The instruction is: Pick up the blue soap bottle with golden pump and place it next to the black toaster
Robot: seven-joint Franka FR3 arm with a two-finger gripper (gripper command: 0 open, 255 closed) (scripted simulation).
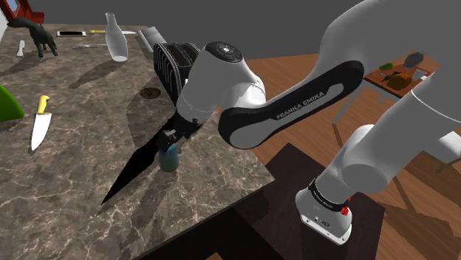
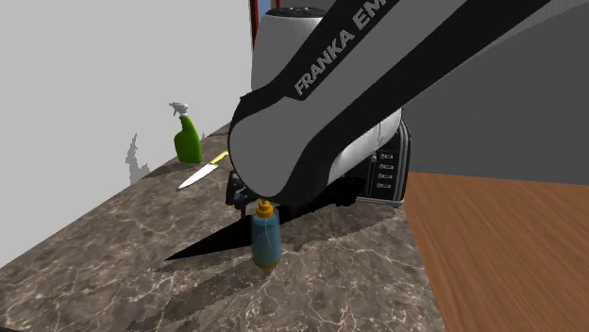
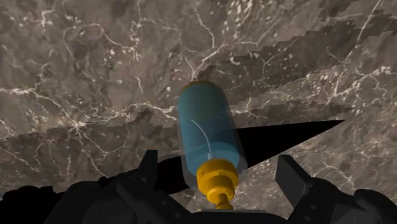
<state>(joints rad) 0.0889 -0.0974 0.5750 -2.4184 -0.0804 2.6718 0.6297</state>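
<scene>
A blue soap bottle with a golden pump stands upright on the dark marble counter, near the counter's edge closest to the stand. My black gripper hangs right above it. In the wrist view the bottle lies between the two fingers of the gripper, which stand well apart on either side of the pump without touching it, so the gripper is open. The black toaster sits farther back on the counter, partly hidden by my arm. In the second exterior view the bottle stands in front of the toaster.
A yellow-handled knife and a green spray bottle lie toward the shoulder view's left. A white bottle and a dark hand-shaped figure stand at the back. The counter's edge runs close beside the soap bottle.
</scene>
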